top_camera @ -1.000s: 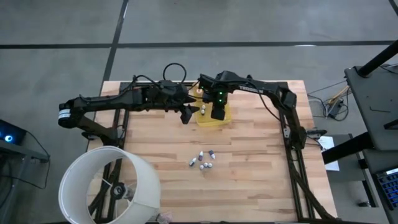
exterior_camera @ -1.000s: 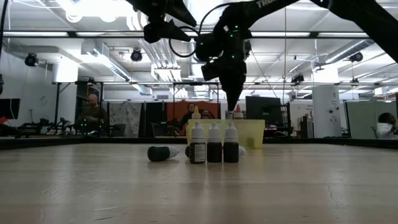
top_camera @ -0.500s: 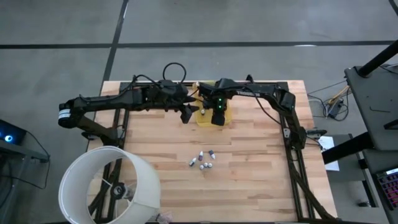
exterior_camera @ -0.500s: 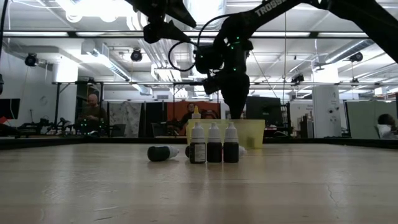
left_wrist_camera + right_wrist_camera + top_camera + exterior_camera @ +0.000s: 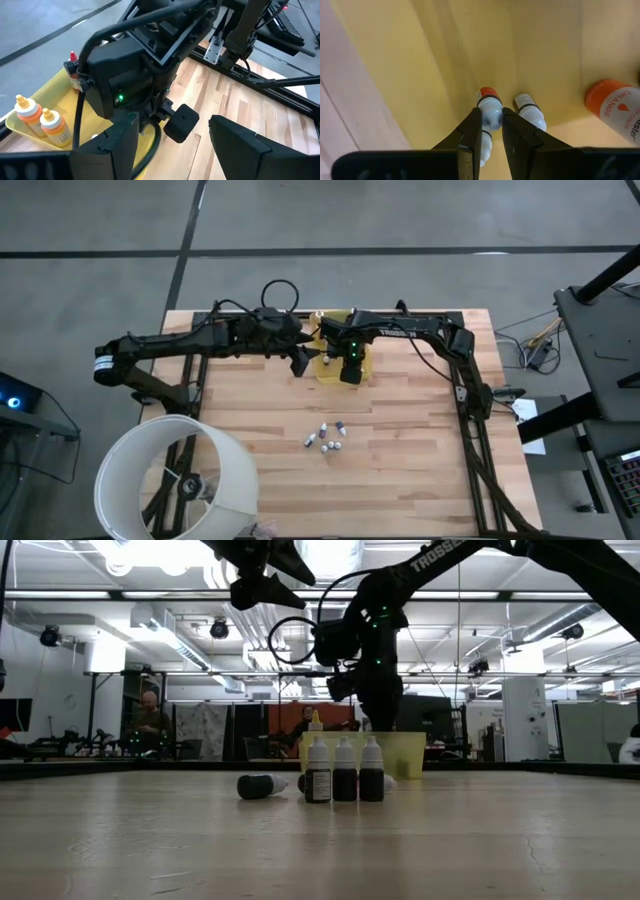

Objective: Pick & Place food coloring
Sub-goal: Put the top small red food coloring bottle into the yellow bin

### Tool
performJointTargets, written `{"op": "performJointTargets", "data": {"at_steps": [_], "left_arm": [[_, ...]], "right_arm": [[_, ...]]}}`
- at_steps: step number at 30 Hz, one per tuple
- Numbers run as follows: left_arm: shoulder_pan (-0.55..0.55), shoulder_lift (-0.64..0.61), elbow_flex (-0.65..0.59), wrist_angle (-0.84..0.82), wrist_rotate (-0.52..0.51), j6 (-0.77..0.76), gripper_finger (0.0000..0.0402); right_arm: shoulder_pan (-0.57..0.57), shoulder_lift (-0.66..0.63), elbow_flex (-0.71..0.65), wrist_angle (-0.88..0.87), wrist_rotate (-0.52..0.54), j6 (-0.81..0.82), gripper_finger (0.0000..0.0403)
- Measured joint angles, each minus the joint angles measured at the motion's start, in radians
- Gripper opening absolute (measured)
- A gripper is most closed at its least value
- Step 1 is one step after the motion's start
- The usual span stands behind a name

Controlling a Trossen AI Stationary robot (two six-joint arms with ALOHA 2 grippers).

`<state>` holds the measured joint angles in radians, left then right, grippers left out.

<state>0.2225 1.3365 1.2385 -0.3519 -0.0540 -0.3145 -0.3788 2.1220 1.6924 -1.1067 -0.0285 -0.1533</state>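
Right tool: we see it down in the yellow tray, clamped on a red-capped bottle.
Left tool: fingers apart, beside the tray.
Other bottles: mid-tabletop.

Light wooden table – yellow tray toward the back, cluster of small bottles near the middle

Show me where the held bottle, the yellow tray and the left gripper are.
held bottle (image 5: 490, 107): right wrist view, its neck.
yellow tray (image 5: 408, 753): low view, front wall.
left gripper (image 5: 172, 132): left wrist view, between the fingertips.
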Motion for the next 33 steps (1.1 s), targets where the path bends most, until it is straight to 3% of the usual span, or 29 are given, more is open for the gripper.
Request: {"op": "performJointTargets", "data": {"at_steps": [33], "left_arm": [[0.005, 0.0, 0.0, -0.001, 0.003, -0.008, 0.0213]], "right_arm": [[0.028, -0.002, -0.029, 0.017, 0.0, -0.066, 0.0054]]}}
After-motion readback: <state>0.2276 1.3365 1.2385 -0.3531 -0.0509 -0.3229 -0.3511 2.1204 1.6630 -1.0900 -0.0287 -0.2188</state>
